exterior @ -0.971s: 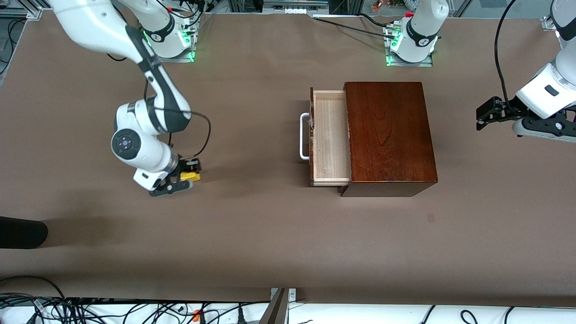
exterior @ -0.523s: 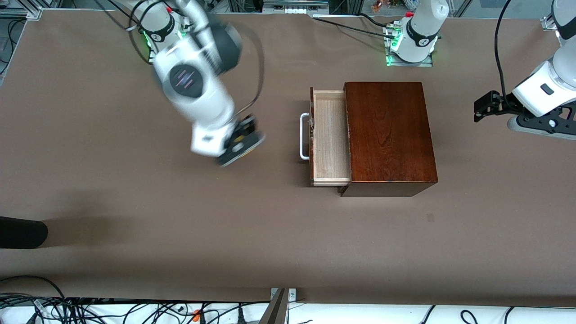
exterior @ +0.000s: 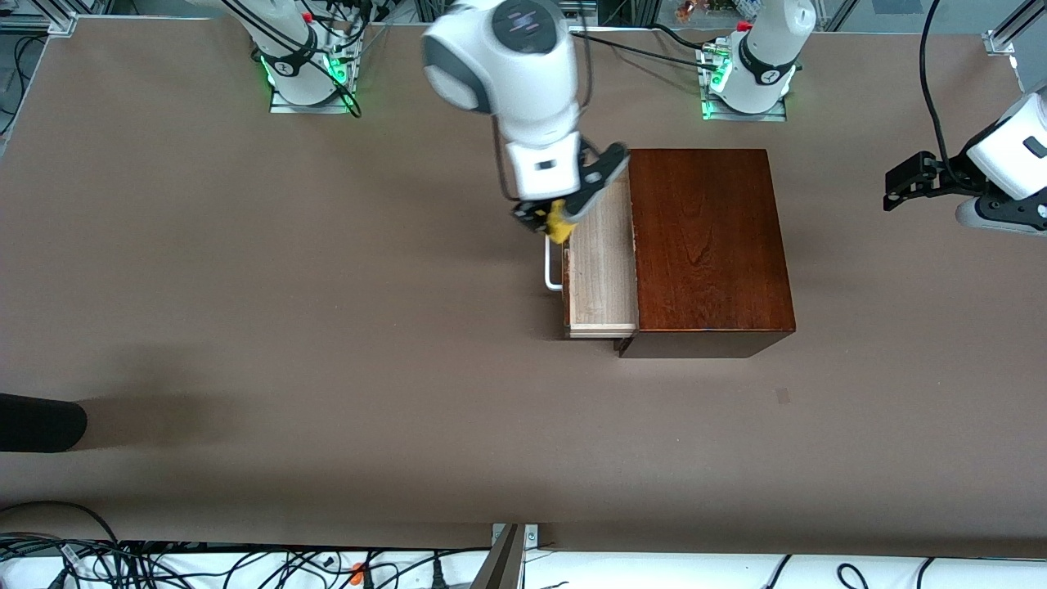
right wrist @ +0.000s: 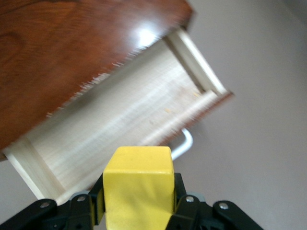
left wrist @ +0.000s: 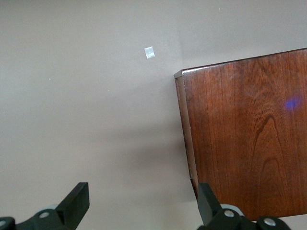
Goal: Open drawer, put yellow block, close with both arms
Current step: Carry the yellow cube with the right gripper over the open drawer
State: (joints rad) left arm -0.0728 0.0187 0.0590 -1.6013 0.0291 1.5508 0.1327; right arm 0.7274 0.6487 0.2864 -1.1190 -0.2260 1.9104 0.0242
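Your right gripper (exterior: 554,219) has its jaws clamped on the yellow block (exterior: 559,222), poised over the front edge of the open drawer (exterior: 601,270), the tray lying just inward toward the mahogany box (exterior: 707,245). Your left gripper (exterior: 900,190) waits, jaws open, over the desk (exterior: 245,327) off the box's closed end.

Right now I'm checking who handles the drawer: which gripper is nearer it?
Right. The right gripper is over the drawer's front; the left gripper waits off the box's end.
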